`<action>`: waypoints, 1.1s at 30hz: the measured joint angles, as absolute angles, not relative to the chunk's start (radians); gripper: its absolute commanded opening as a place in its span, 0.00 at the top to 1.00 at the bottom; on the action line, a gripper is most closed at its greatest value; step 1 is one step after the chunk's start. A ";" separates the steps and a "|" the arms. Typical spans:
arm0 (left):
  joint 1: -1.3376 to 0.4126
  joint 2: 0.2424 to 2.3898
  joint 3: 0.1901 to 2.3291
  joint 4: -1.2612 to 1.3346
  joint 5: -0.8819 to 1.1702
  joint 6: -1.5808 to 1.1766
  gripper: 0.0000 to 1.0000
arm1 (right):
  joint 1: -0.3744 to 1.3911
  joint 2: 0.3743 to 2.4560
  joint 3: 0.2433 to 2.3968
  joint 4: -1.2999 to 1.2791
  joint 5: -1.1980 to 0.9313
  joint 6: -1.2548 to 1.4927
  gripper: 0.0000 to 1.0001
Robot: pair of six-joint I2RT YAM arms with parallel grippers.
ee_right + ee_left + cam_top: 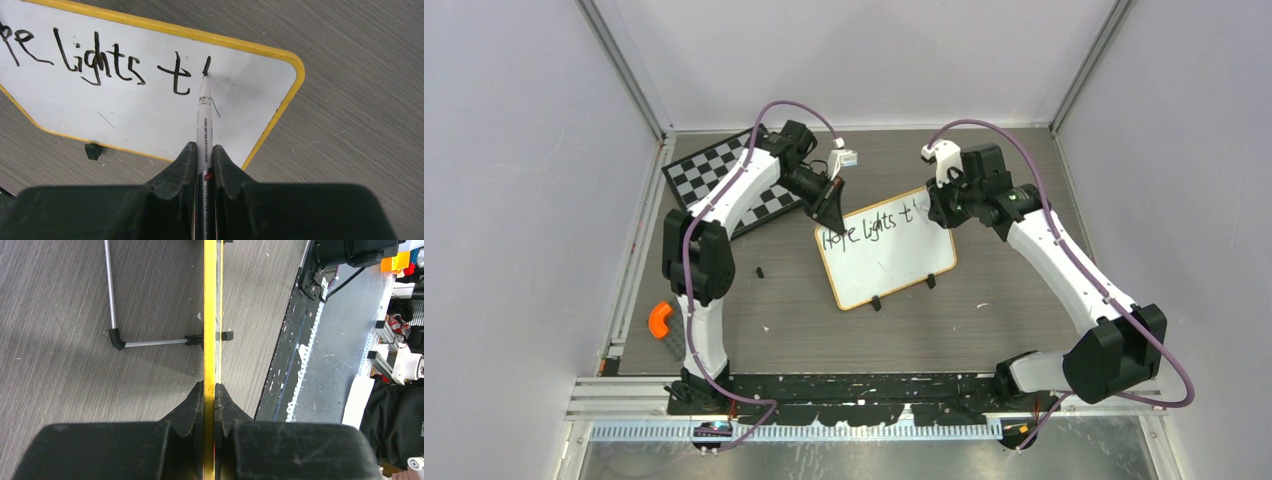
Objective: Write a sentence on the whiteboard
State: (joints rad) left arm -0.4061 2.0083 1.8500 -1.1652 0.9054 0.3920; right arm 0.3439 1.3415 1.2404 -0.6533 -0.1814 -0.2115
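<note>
I see the whiteboard [886,255] mid-table, its long axis slanting from near-left to far-right, with "Hope lights t" written along its far edge. My left gripper [210,390] pinches the board's yellow rim at the far-left corner, jaws squeezed onto it. My right gripper [204,150] clamps a marker [204,110], its tip on the board at a short stroke beside the "t". The chessboard [714,180] lies far left.

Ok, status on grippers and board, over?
Left gripper shut on edge of yellow-rimmed white whiteboard. Right gripper shut on white marker pen, tip on board after "lights t". Chequered chessboard apart.
</note>
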 measured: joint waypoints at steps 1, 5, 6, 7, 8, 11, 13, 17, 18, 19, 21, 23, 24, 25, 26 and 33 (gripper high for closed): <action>-0.406 2.008 1.850 -1.165 0.905 0.391 1.00 | 0.344 1.341 1.235 -0.653 -0.182 -0.212 1.00; -0.405 2.009 1.850 -1.166 0.904 0.389 1.00 | 0.344 1.336 1.213 -0.654 -0.185 -0.212 1.00; -0.405 2.009 1.850 -1.166 0.905 0.388 1.00 | 0.344 1.334 1.208 -0.654 -0.186 -0.212 1.00; -0.405 2.009 1.850 -1.166 0.905 0.389 1.00 | 0.344 1.333 1.204 -0.655 -0.187 -0.212 1.00; -0.405 2.009 1.850 -1.166 0.905 0.388 1.00 | 0.344 1.333 1.201 -0.655 -0.187 -0.212 1.00; -0.405 2.010 1.850 -1.166 0.905 0.388 1.00 | 0.343 1.333 1.193 -0.663 -0.193 -0.212 1.00; -0.405 2.010 1.850 -1.166 0.905 0.389 1.00 | 0.343 1.333 1.190 -0.672 -0.201 -0.212 1.00; -0.405 2.010 1.851 -1.168 0.905 0.389 1.00 | 0.343 1.332 1.184 -0.683 -0.208 -0.212 1.00; -0.405 2.010 1.851 -1.168 0.905 0.389 1.00 | 0.343 1.331 1.182 -0.684 -0.210 -0.212 1.00; -0.405 2.010 1.851 -1.168 0.905 0.390 1.00 | 0.343 1.330 1.181 -0.685 -0.211 -0.212 1.00; -0.405 2.010 1.851 -1.168 0.905 0.390 1.00 | 0.343 1.326 1.178 -0.686 -0.211 -0.212 1.00; -0.405 2.010 1.851 -1.168 0.906 0.392 1.00 | 0.343 1.326 1.177 -0.689 -0.211 -0.212 1.00; -0.405 2.010 1.851 -1.168 0.906 0.392 1.00 | 0.343 1.326 1.177 -0.690 -0.210 -0.212 1.00; -0.405 2.010 1.851 -1.168 0.906 0.393 1.00 | 0.343 1.326 1.177 -0.690 -0.210 -0.212 1.00; -0.405 2.010 1.851 -1.168 0.906 0.393 1.00 | 0.343 1.326 1.177 -0.690 -0.209 -0.212 1.00; -0.406 2.010 1.853 -1.170 0.905 0.393 1.00 | 0.343 1.326 1.188 -0.695 -0.206 -0.212 1.00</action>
State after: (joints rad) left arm -0.4057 2.0102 1.8530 -1.1698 0.9054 0.3935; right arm 0.3431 1.3262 1.1877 -0.6949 -0.2062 -0.2115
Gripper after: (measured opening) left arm 0.062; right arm 0.194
